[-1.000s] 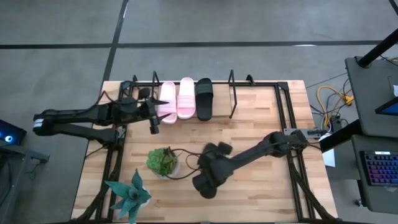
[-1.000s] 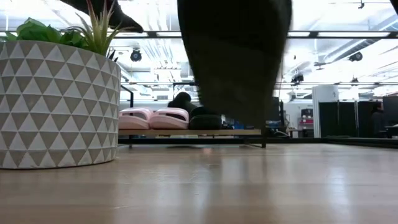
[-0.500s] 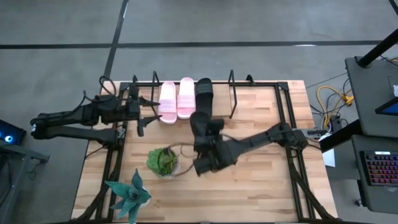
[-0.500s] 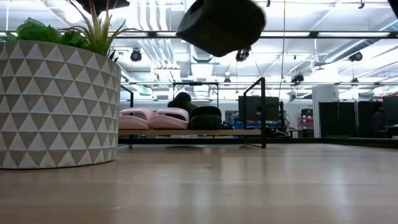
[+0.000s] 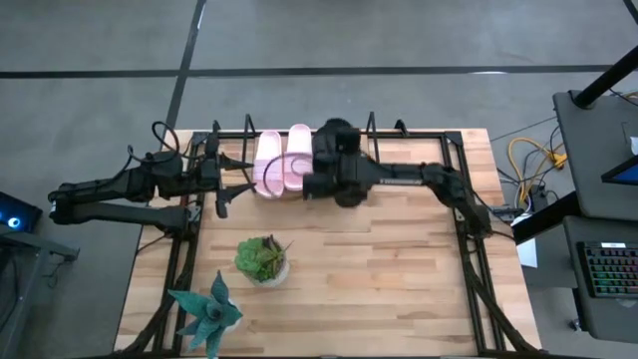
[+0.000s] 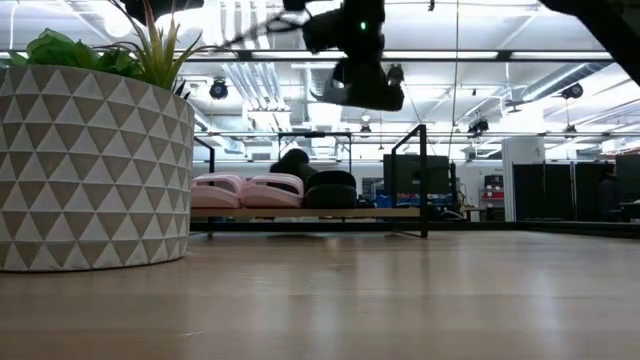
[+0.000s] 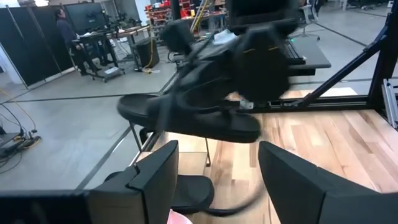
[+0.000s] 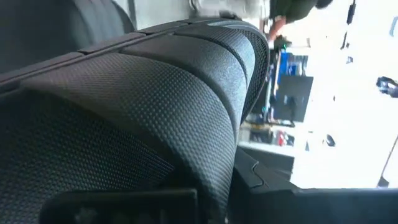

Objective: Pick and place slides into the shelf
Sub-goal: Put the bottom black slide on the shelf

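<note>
My right end effector [image 5: 334,179] grasps a black slide [image 7: 186,118] above the shelf [image 5: 374,150], hiding its fingers; my left end effector [image 5: 227,179] waits, released.

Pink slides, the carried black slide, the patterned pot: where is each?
pink slides [image 5: 282,160], high view, straps of the pair.
carried black slide [image 7: 186,118], left wrist view, its sole.
patterned pot [image 6: 90,170], low view, its wall.

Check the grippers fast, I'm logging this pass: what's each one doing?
Left gripper: open, empty, beside the shelf.
Right gripper: shut on a black slide, carried above the shelf.
</note>
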Available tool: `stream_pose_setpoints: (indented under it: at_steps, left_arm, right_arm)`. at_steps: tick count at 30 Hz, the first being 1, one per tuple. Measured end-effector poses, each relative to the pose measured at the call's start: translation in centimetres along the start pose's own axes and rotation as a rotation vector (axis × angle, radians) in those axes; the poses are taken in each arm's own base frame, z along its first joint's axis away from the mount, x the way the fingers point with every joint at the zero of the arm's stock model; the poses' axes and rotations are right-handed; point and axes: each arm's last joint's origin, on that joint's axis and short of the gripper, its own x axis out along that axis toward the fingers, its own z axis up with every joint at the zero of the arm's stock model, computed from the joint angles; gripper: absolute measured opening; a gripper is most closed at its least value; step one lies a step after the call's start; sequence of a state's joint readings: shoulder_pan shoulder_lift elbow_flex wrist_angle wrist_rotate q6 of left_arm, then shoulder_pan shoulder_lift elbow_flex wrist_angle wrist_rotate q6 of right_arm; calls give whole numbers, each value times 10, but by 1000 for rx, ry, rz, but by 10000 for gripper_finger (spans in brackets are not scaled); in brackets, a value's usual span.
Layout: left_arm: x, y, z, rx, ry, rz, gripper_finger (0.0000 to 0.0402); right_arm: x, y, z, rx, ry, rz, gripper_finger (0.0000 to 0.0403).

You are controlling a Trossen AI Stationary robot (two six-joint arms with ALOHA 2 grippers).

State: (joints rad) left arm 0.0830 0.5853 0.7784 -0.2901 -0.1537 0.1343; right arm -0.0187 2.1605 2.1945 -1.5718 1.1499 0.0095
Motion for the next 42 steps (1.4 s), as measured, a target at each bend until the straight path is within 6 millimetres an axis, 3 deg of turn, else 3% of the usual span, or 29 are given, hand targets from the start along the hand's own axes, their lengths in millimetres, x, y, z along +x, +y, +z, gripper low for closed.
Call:
stream_pose_setpoints:
  at_steps: [7, 12, 17, 21, 24, 26, 29, 32, 39, 42]
  left_arm:
    - [1, 0, 0, -1, 5, 3, 206]
    - [2, 0, -1, 0, 9, 8, 206]
    - [1, 0, 0, 0, 5, 8, 206]
    - [0, 0, 0, 1, 3, 8, 206]
    - [0, 0, 0, 2, 0, 9, 206]
    - [0, 0, 0, 2, 0, 9, 206]
    - [0, 0, -1, 4, 13, 7, 206]
    - [0, 0, -3, 6, 28, 5, 206]
    - [0, 0, -4, 8, 43, 2, 206]
    - [-2, 0, -5, 9, 45, 2, 206]
  right_arm:
    - [43, -16, -5, -17, 103, 9, 12]
    - [57, -19, -1, -1, 66, 249, 12]
    - [44, -27, 13, 38, -189, 512, 12]
    - [21, -52, 16, 94, -422, 524, 12]
    - [5, -75, 21, 185, -725, 624, 12]
    - [-1, -87, 25, 231, -926, 674, 12]
    - [-1, -93, 26, 265, -1071, 638, 12]
    - [18, -93, 24, 286, -1075, 591, 12]
    - [92, -88, 5, 421, -896, 505, 12]
    - [103, -90, -10, 444, -756, 407, 12]
